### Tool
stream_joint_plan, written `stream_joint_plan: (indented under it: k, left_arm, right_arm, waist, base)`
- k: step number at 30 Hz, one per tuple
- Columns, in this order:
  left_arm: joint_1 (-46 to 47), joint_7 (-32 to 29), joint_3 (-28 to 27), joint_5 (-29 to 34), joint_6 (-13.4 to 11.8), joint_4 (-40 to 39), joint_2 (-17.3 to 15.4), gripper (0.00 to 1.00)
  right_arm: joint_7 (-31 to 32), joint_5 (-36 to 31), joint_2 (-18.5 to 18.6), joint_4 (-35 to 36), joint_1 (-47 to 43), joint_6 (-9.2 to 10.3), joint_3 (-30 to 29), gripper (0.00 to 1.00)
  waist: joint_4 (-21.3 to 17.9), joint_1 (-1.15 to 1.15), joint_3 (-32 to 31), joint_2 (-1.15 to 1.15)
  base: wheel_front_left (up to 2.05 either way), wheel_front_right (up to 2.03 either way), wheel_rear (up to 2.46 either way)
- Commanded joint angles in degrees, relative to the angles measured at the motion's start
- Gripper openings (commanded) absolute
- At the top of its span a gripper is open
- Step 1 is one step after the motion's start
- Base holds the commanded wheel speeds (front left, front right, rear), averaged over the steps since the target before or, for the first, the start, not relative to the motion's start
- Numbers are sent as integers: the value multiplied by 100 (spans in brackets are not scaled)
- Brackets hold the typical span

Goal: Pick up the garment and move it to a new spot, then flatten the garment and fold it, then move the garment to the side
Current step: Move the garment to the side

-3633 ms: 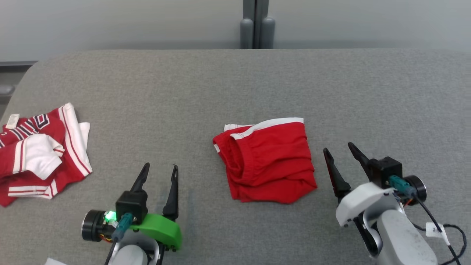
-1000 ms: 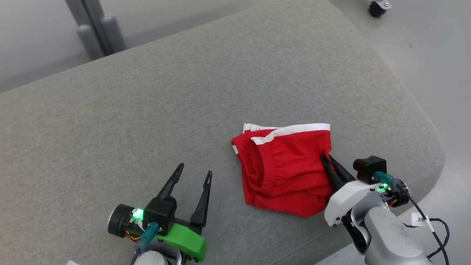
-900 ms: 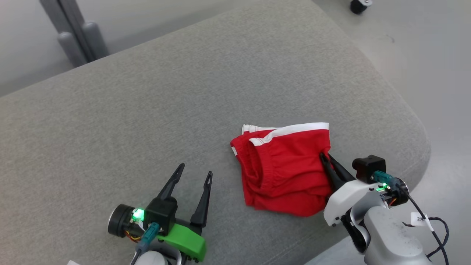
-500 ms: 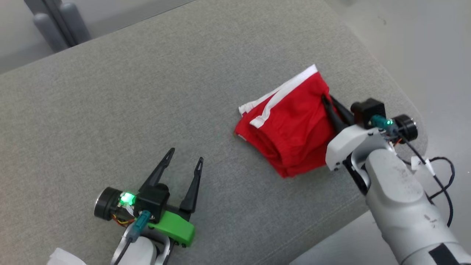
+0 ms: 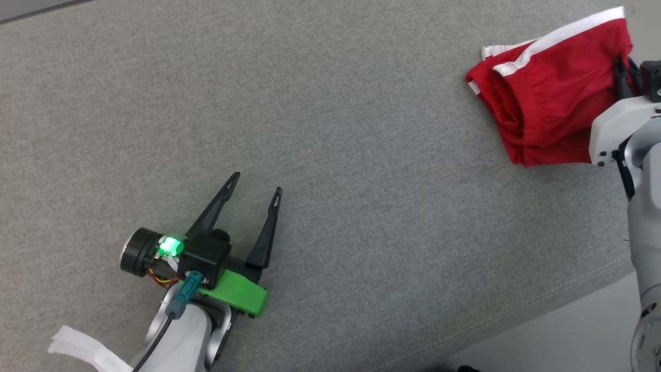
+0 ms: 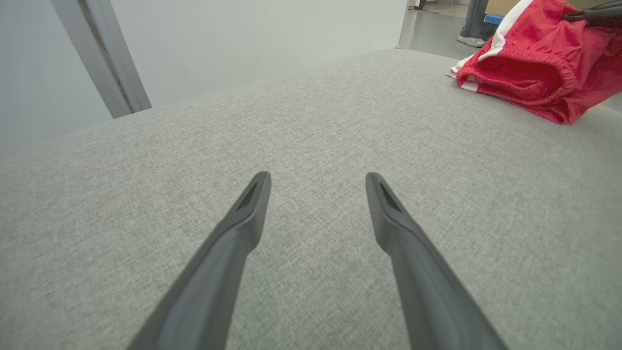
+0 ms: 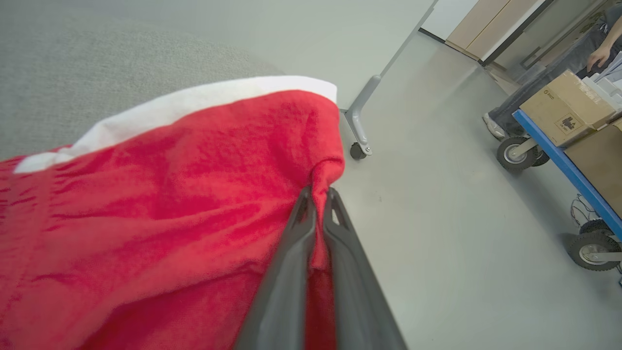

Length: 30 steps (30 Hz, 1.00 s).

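Grey woven cloth covers the worktop [image 5: 361, 129] under my head camera. Closest to me, my left claw [image 5: 258, 182] sits low over it with its two dark fingers spread wide and nothing between them. A green light [image 5: 166, 245] glows at its base. The left wrist camera shows bare cloth in the gap between those fingers.

Farther out and off to my right, the red-and-white garment [image 5: 547, 98] lies bunched in folds near the worktop's right-hand edge. My right claw [image 5: 624, 67] is pinched tight on its right side. The right wrist camera shows a ridge of red cloth caught between the two fingers. From the left wrist camera, the garment's lower fold looks to rest on the worktop while the gripped side stands higher.

Beyond the edge I see pale floor [image 7: 437, 218] and a metal leg [image 7: 362, 104] ending in a caster [image 7: 357, 151]. Past that is a blue-edged cart [image 7: 563, 160] carrying a cardboard box [image 7: 566, 107]. Behind the cart are a person's shoe [image 7: 495, 129] and hand [image 7: 598, 57].
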<state>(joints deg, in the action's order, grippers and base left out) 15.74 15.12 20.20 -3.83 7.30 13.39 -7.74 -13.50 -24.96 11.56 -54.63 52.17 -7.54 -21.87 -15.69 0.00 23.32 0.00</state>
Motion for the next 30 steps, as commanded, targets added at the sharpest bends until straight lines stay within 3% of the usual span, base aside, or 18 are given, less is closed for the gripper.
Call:
stream_joint_plan:
  k: [1,2,3,4,9,12,16,22,30]
  left_arm:
    - [107,3,-33,-41,26,-13,-45,100]
    - [120,3,-43,-55,26,-15,-52,100]
    - [128,3,-57,-62,26,-14,-55,100]
    - [135,3,-69,-70,26,-10,-56,100]
    - [132,3,-141,-84,26,60,-18,100]
    - [100,3,-187,-60,26,88,29,100]
    - [53,3,-374,-84,23,134,69,100]
    - [-58,3,-746,-92,-56,234,150,100]
    - [-196,2,-1211,-155,-177,427,290,100]
  right_arm:
    - [21,-177,45,45,53,10,-212,0]
    - [21,-308,57,93,74,10,-436,9]
    - [13,-431,53,127,91,10,-576,38]
    - [0,-559,35,167,105,10,-740,100]
    - [-125,-875,-123,447,199,10,-1445,100]
    - [-169,-815,-305,619,360,9,-1504,100]
    - [-170,-143,-626,1406,343,10,-849,100]
    - [-167,1132,-833,2510,-154,9,708,100]
    - [-167,2611,-849,2817,-1124,9,2143,100]
  waist:
    - [241,0,244,0]
    - [249,0,255,0]
    - [255,0,263,0]
    - [259,0,268,0]
    - [273,0,182,0]
    - [304,0,33,0]
    - [366,0,-191,0]
    - [502,0,-607,0]
    - [820,0,-1067,0]
  base:
    - [0,0,0]
    - [0,0,0]
    - [0,0,0]
    - [0,0,0]
    - [0,0,0]
    - [0,0,0]
    - [0,0,0]
    - [0,0,0]
    - [0,0,0]
